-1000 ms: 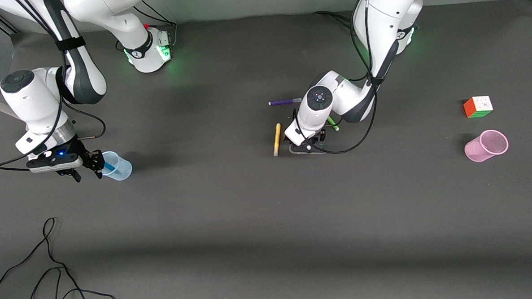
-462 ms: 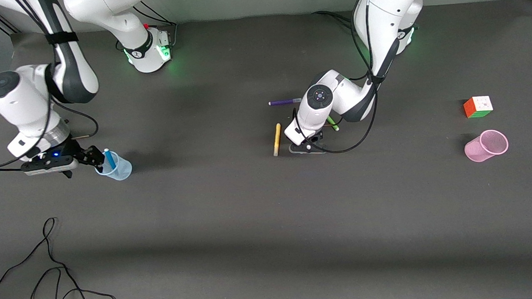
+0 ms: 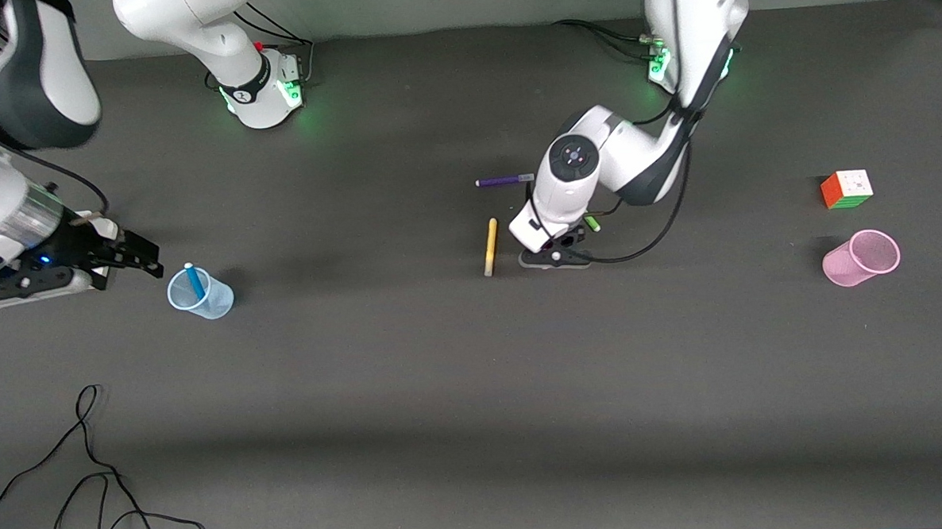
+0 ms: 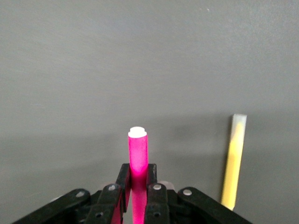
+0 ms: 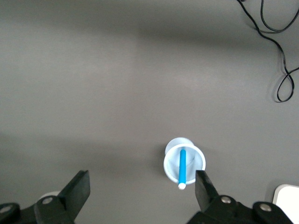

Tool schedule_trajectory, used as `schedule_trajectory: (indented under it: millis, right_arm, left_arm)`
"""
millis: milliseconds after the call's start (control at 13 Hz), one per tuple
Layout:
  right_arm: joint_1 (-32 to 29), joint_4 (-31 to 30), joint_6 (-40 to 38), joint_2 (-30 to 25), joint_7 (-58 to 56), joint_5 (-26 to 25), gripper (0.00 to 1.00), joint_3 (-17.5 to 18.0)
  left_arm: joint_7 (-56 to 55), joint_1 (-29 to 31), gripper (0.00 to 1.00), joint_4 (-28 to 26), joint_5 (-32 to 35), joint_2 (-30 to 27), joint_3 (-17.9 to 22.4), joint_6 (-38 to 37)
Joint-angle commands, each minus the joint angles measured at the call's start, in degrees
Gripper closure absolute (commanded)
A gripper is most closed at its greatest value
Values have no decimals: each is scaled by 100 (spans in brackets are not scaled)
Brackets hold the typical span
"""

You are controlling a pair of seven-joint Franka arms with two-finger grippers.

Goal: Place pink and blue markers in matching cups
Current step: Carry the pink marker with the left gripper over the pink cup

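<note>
Left tool clamped on pink marker, for carrying to pink cup. Right tool wide open, empty; blue marker in blue cup.

five markers, two cups, one cube.

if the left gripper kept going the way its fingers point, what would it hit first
Most likely bare table. In the left wrist view the left gripper, shut on the pink marker, points at plain dark mat; the yellow marker lies off to one side, out of that line. Depth is hard to judge.
</note>
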Motion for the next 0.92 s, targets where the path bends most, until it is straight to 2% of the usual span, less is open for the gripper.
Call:
schedule_trajectory:
  millis: [0,154,308,538,692,846]
  right_arm:
    - [29,685,-859,106,173,89,0,88]
    - [29,1019,-1422,88,322,27,0,150]
    - [20,1064,-1513,18,489,10,0,159]
    - [20,994,-1513,9,858,-8,0,299]
    - [20,994,-1521,9,1270,-34,0,623]
    - [20,977,-1530,0,1614,-384,0,958]
  left_arm:
    - [1103,506,100,221,121,-951,25,-1466]
    - [1684,937,100,564,130,-1356,25,-2399]
    - [2439,1411,100,811,130,-1620,34,-2955]
    - [4563,2456,100,768,34,-1946,42,-3045]
    - [5541,2897,100,698,24,-2078,51,-2984]
    - [6429,3328,100,680,-19,-2096,60,-2914]
